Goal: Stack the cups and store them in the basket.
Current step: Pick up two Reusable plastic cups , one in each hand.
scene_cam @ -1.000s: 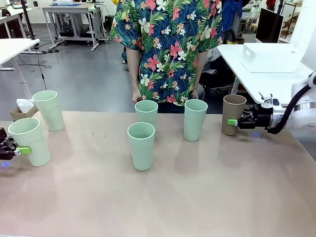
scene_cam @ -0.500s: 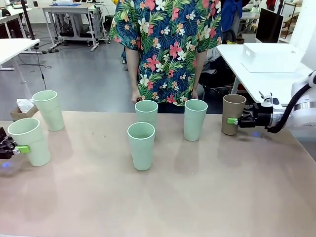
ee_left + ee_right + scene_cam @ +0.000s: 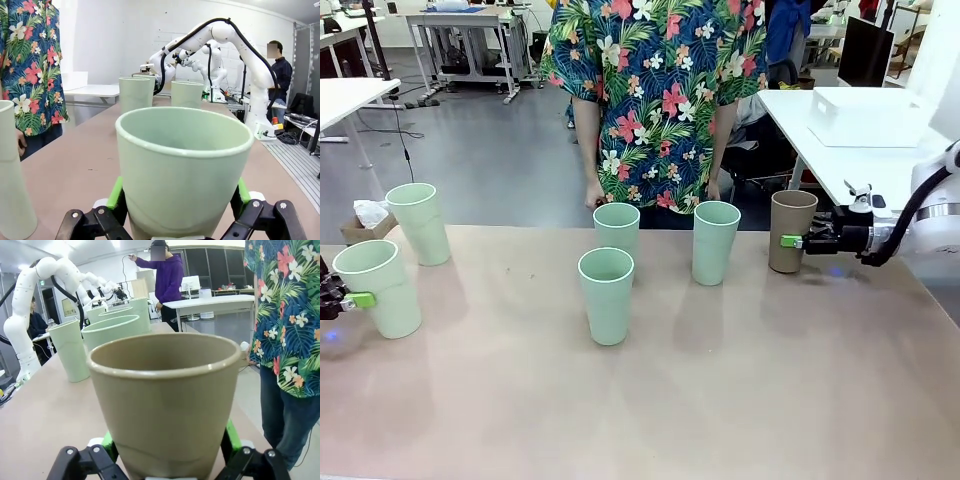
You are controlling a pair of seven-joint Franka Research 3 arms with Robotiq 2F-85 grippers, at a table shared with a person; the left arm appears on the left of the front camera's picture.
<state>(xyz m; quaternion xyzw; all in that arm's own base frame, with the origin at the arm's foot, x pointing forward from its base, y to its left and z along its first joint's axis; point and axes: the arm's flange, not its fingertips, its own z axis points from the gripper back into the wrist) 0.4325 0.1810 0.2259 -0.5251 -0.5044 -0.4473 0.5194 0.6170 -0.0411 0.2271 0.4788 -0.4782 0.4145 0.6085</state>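
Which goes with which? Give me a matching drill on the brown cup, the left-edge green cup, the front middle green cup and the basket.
1. tan-brown cup
2. mint cup at the left edge
3. front middle mint cup
4. white basket

A. standing free, no gripper on it
B. on the white side table
C. between the left gripper pads
D. between the right gripper pads

Pairs: 1-D, 2-C, 3-A, 4-B
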